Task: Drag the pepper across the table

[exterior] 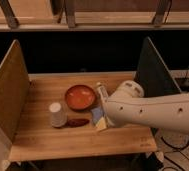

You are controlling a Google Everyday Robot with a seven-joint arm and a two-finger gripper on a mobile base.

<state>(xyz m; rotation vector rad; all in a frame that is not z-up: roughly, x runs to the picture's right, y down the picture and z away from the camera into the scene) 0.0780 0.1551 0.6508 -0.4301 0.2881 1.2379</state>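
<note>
Just in front of the bowl [80, 96], the pepper [78, 122] lies flat on the table [63, 142], touched by nothing. Front-left of the bowl stands 1 white cup [57, 114]; front-right of it lies 1 blue sponge [96, 115]. The gripper [102, 124] hangs well above the table, front-right of the bowl, just past the sponge. The white arm [153, 110] hides most of it, so I cannot tell whether it is released or clenched.
</note>
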